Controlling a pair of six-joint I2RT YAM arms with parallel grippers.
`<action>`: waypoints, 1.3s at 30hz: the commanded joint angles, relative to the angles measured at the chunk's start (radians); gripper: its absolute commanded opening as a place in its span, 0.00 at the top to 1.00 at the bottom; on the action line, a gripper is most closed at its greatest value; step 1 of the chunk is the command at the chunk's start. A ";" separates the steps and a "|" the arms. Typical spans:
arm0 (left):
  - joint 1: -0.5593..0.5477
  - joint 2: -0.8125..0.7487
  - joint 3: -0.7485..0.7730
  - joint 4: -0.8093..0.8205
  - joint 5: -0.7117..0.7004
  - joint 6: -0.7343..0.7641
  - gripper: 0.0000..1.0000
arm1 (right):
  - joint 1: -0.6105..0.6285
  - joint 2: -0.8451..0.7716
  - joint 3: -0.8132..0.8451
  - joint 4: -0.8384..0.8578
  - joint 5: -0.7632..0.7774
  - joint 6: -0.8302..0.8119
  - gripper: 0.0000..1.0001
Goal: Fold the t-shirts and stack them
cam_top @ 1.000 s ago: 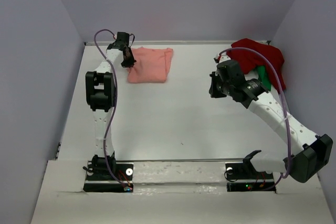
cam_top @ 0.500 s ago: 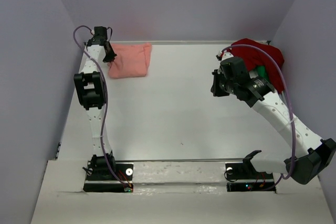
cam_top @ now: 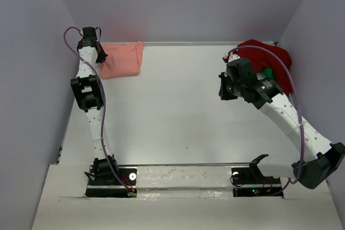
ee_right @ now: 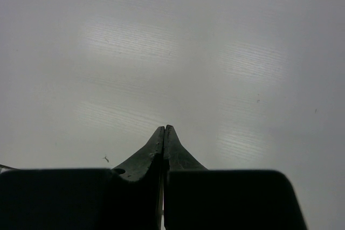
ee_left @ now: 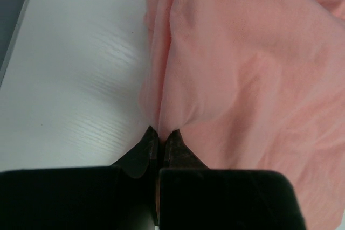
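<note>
A folded salmon-pink t-shirt [cam_top: 123, 60] lies at the table's far left corner, filling most of the left wrist view [ee_left: 248, 63]. My left gripper [cam_top: 100, 56] is shut on the shirt's left edge, a pinch of cloth between the fingertips [ee_left: 160, 133]. A dark red t-shirt [cam_top: 267, 57] is heaped at the far right, with a bright green t-shirt [cam_top: 269, 79] showing partly under it. My right gripper [cam_top: 222, 91] hangs above bare table left of that heap, shut with nothing in it [ee_right: 164, 129].
The white table [cam_top: 172, 117] is walled by grey panels on the left, back and right. Its left edge [ee_left: 16, 36] runs close beside the pink shirt. Both arm bases sit at the near edge.
My left gripper has dragged the salmon-pink t-shirt leftward into the far left corner. The right arm has barely shifted.
</note>
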 commanded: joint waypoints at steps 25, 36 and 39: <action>0.092 0.044 0.085 0.115 0.009 0.140 1.00 | 0.006 -0.016 0.011 -0.034 0.012 0.002 1.00; 0.095 0.041 0.077 0.218 0.041 0.232 1.00 | 0.006 -0.005 0.006 -0.036 0.013 -0.010 1.00; 0.118 0.052 0.086 0.229 0.044 0.231 1.00 | 0.006 -0.001 0.005 -0.033 0.012 -0.013 1.00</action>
